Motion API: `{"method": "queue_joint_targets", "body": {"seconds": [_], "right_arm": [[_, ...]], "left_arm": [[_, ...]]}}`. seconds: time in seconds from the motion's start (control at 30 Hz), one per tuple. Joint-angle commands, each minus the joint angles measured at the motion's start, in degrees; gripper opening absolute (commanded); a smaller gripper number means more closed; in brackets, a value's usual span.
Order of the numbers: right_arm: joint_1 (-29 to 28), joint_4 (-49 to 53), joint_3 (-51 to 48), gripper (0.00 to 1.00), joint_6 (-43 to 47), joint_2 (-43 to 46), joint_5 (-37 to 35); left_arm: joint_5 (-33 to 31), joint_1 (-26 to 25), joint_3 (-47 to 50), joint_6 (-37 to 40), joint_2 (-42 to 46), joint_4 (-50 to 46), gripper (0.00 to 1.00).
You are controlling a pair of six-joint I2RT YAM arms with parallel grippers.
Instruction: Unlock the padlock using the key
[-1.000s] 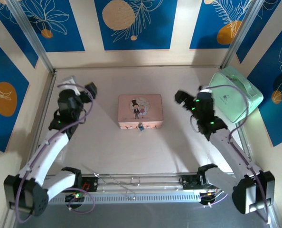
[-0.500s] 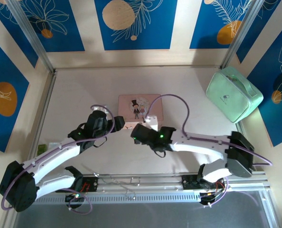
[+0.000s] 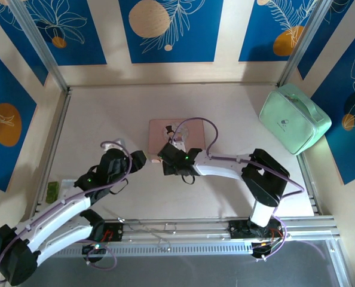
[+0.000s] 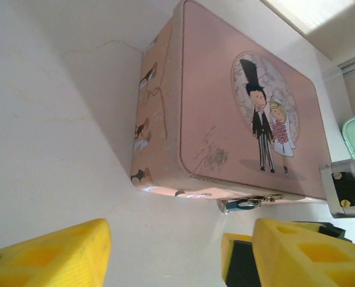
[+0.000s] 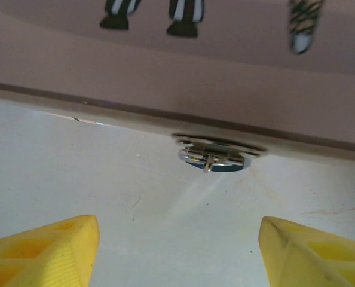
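The right gripper [image 5: 177, 254] is holding its yellow fingers [image 5: 43, 251] spread wide, nothing between them, facing the padlock [image 5: 214, 156], which is hanging at the front edge of the pink box [image 5: 225, 72] just over the table [image 5: 106, 179]. The left gripper [image 4: 177, 257] is gaping too, empty, looking at the box's lid with its cartoon bride and groom. Far right, the mint green case [image 3: 294, 119] is sitting with a label too small to read, blue floral wall panels [image 3: 171, 30] ringing the table
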State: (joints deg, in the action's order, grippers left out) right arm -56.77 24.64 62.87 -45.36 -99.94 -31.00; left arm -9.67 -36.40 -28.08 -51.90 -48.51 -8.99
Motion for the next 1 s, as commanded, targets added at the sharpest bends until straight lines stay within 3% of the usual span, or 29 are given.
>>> {"method": "queue_joint_targets", "body": {"seconds": [0.0, 0.13, 0.53, 0.97], "right_arm": [[1.0, 0.7, 1.8, 0.71, 1.3, -0.7, 0.4], [0.5, 0.5, 2.3, 0.71, 2.3, -1.4, -2.2], [0.4, -1.9, 1.6, 0.63, 2.9, -4.2, -6.0], [0.3, -1.4, 5.1, 0.55, 5.5, -7.1, -8.4]], "left_arm": [[1.5, -0.2, 1.6, -2.2, -3.3, 2.6, 0.59], [4.6, -0.3, 1.1, -2.6, -7.3, 6.5, 0.53], [4.2, -2.1, 8.0, -4.3, -13.1, 24.5, 0.42], [0.9, -6.6, 7.9, -4.4, -19.2, 27.4, 0.36]]}}
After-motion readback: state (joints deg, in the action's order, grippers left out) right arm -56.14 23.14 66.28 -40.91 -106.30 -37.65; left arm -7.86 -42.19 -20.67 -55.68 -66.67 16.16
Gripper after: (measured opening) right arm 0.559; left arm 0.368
